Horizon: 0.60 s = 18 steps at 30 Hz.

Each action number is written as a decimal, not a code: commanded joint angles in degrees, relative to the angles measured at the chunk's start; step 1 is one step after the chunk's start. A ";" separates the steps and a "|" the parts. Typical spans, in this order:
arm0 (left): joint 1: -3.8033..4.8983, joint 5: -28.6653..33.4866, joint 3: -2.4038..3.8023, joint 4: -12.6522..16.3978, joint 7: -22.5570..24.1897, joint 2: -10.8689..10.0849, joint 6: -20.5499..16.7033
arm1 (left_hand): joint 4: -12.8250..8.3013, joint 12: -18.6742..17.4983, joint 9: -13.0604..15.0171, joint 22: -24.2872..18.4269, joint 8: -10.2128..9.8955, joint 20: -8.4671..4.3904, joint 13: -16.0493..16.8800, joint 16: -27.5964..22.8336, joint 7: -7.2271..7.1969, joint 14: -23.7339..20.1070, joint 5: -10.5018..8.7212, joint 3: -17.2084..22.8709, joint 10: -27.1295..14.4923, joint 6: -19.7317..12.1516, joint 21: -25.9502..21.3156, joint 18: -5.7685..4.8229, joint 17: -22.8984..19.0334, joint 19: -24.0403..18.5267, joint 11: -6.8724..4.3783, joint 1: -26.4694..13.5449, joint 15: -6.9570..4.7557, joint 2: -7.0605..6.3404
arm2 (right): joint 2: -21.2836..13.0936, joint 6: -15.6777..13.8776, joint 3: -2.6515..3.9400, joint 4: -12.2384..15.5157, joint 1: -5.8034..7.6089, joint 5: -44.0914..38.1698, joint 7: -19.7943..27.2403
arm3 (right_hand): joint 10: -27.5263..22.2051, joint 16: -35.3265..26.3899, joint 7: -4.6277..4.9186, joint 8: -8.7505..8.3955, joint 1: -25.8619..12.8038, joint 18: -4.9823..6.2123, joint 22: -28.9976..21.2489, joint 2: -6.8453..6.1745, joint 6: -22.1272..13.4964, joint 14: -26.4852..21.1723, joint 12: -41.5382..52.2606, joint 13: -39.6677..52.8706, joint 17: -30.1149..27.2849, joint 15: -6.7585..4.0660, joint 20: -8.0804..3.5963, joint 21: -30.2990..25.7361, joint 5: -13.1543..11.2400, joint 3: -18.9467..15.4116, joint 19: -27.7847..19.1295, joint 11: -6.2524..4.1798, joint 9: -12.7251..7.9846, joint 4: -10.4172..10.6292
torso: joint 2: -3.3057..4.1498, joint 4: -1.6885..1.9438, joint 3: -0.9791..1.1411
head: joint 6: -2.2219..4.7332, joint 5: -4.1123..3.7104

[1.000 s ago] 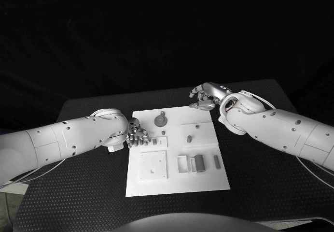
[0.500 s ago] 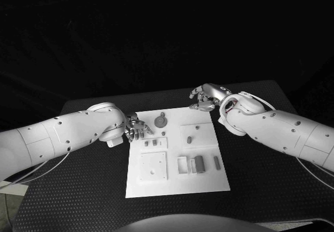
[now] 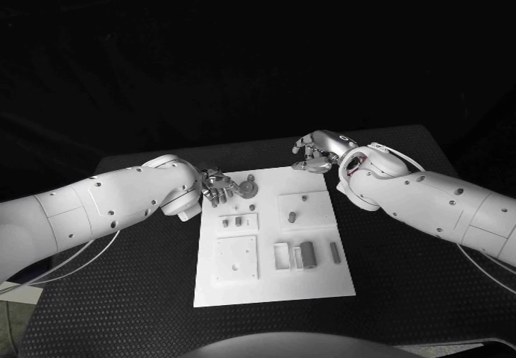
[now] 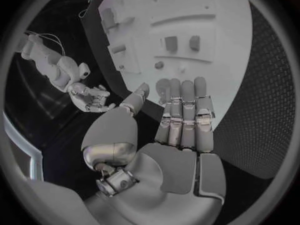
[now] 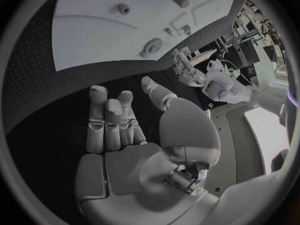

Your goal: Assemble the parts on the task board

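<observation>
The white task board (image 3: 274, 239) lies in the middle of the black table (image 3: 129, 298), with small grey parts (image 3: 308, 252) set across it. A round grey part (image 3: 248, 186) sits near its far edge. The left hand (image 3: 219, 189) hovers just beside that piece at the board's far left corner, fingers stretched out side by side, holding nothing. The right hand (image 3: 318, 153) hangs beyond the far right corner, fingers loosely curled and empty.

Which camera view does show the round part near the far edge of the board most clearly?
The head view: the round part lies unhidden on the board, just beside the left hand. In the right wrist view it is small and warped by the lens. In the left wrist view I cannot pick it out with certainty.
</observation>
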 commanded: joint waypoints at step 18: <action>-0.79 -27.21 -5.34 2.79 22.84 0.00 -13.08 | -0.07 -19.78 -8.02 -8.19 -2.67 1.52 -14.83 -3.84 0.19 4.93 0.23 4.57 -6.77 0.28 2.88 2.00 1.35 2.58 5.32 19.65 1.31 -4.24 | 0.02 0.41 0.02 -0.22 -0.15 -0.02 0.23 | -0.37 -0.30 0.37 -0.27 -0.28 2.32 1.04 0.27 0.06 0.40 0.22 -0.11 0.09 -0.01 -0.30 -0.27 0.33 -0.12 0.08 -0.02 -0.09 0.18 | 0.07 0.03 -0.10 | 0.37 -0.19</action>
